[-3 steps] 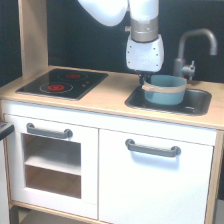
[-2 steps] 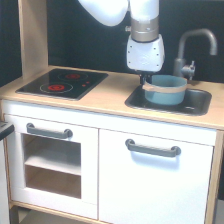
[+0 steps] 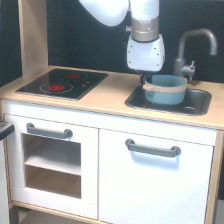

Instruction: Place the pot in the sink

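The teal-blue pot [image 3: 165, 89] with a tan band below its rim sits inside the dark grey sink [image 3: 197, 103] at the exterior view's right. It stands upright in the basin's left part. My gripper [image 3: 144, 78] hangs from the white arm just at the pot's left rim. Its fingers are dark and mostly hidden behind the pot's edge and the wrist, so their opening does not show.
A grey tap [image 3: 191, 50] rises behind the sink. A black hob with red rings [image 3: 62, 83] lies on the wooden counter [image 3: 107, 97] at the left. White cabinet doors with grey handles [image 3: 152, 148] are below. A tall wooden post [image 3: 32, 35] stands at the far left.
The pot and arm stand almost where they were; nothing has clearly moved.
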Controlling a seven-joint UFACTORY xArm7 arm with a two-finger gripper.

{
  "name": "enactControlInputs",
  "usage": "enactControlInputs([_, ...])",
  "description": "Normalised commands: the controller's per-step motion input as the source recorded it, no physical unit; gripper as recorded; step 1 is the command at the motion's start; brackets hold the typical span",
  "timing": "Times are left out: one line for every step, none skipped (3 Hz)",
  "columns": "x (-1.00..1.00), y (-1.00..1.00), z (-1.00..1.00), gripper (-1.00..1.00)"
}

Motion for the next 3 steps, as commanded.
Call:
enactControlInputs([0.03,0.06,-0.63,-0.61])
enactControlInputs([0.0,0.06,-0.63,-0.59])
enactControlInputs([0.02,0.06,-0.63,-0.56])
